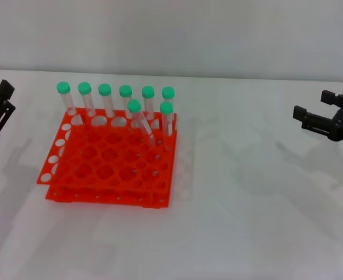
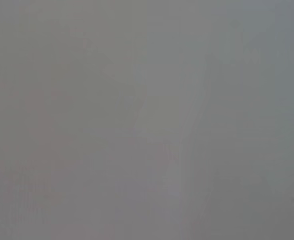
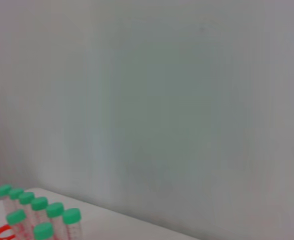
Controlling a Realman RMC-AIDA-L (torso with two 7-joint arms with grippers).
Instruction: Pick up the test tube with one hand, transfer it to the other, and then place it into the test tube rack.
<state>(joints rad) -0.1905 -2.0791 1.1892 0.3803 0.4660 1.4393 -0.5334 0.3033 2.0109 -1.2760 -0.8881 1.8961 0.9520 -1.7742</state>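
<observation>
Altogether eight green-capped tubes stand in one orange-red rack [image 1: 104,166] on the white table [image 1: 253,221]. Six of them form a row along the rack's far edge, running from the far-left corner to the far-right corner, each upright or nearly so. Two more sit one row nearer, at the right end: one [image 1: 167,119] stands upright by the right edge, and the other, the test tube [image 1: 140,121], leans over, its cap tipped to the left and its tip down in a hole further right. Every other hole in the grid shows nothing in it. The rack sits left of the table's middle, with round holes along its left side

Two arms are in sight, both well apart from the rack and holding nothing. The left gripper [image 1: 2,108] shows only partly at the left edge of the head view, raised above the table, black fingers pointing up and inward – its fingers are parted. The right gripper [image 1: 310,119] hangs at the right edge, level with the tube caps, pointing left toward the rack; its two fingers are spread apart with a clear gap between them

From the right wrist camera the tube caps [image 3: 37,215] cluster low in a corner – eight can be counted there – before a plain grey wall. The left wrist camera shows only blank grey
</observation>
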